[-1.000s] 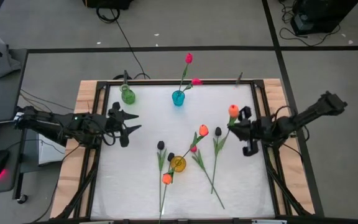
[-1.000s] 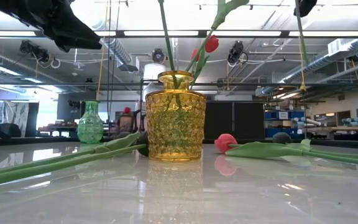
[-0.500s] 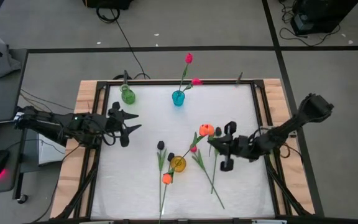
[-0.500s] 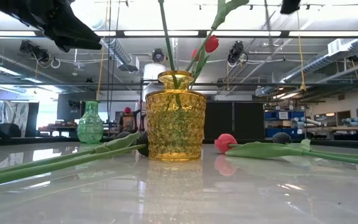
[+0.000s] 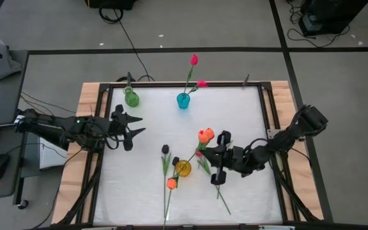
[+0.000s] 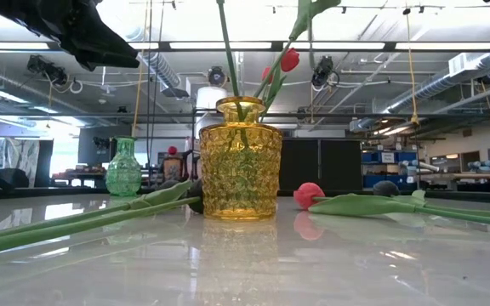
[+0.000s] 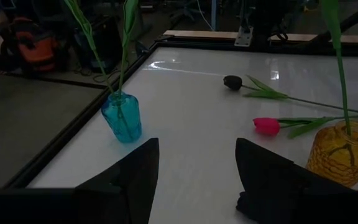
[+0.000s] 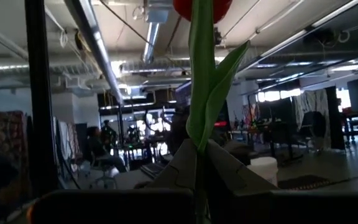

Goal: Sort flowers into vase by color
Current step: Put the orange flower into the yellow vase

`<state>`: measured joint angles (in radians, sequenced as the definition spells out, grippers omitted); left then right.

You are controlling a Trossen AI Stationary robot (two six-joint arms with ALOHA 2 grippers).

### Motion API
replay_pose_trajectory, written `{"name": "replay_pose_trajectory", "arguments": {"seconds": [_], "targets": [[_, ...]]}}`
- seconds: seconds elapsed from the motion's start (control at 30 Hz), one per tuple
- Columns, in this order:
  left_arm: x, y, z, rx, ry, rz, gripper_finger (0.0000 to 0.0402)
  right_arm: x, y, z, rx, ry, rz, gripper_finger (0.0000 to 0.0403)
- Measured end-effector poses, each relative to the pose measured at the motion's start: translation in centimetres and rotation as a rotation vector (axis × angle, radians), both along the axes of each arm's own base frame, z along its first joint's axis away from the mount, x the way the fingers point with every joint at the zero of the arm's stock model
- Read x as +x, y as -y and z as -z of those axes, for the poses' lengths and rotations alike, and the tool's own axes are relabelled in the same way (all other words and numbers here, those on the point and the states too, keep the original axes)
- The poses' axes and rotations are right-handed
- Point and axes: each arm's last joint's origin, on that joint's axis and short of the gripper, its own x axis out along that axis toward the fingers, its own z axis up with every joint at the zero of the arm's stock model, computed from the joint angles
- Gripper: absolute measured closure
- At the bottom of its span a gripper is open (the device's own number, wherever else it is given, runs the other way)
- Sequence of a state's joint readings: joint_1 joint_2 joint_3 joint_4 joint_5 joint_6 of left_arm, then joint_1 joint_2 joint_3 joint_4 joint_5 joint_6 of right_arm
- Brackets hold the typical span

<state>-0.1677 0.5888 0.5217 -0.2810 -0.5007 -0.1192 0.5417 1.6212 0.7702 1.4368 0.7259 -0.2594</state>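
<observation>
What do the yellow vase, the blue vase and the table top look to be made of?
The yellow vase looks like pressed amber glass: translucent, with a knobbly cut pattern, stems showing through. The blue vase also seems to be tinted glass or clear plastic, smooth and see-through. The table top is white and glossy, mirroring the vases; laminate or acrylic, I cannot tell which.

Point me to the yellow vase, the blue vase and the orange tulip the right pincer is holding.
yellow vase (image 6: 239,161): low view, middle of its textured glass body.
blue vase (image 7: 122,118): left wrist view, middle of its body.
orange tulip (image 5: 205,135): high view, on the bud, above the right pincer (image 5: 217,153).
</observation>
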Motion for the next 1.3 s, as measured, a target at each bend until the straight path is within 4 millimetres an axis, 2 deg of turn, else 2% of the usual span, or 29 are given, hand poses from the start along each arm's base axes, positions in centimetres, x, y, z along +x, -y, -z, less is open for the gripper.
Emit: {"name": "replay_pose_trajectory", "arguments": {"seconds": [0.37,0.77,1.3], "targets": [[0.0,0.0,0.0,0.007,-0.003,0.002,0.0184,1.8,-0.7,0.1,-0.013,0.012,0.058,0.0382],[0.0,0.0,0.0,0.008,0.000,0.003,0.0184,3.3,0.2,1.7,-0.011,0.034,0.049,0.0382],[0.0,0.0,-0.1,0.007,0.004,0.003,0.0184,3.9,0.7,2.5,0.003,0.035,0.020,0.0382]]}}
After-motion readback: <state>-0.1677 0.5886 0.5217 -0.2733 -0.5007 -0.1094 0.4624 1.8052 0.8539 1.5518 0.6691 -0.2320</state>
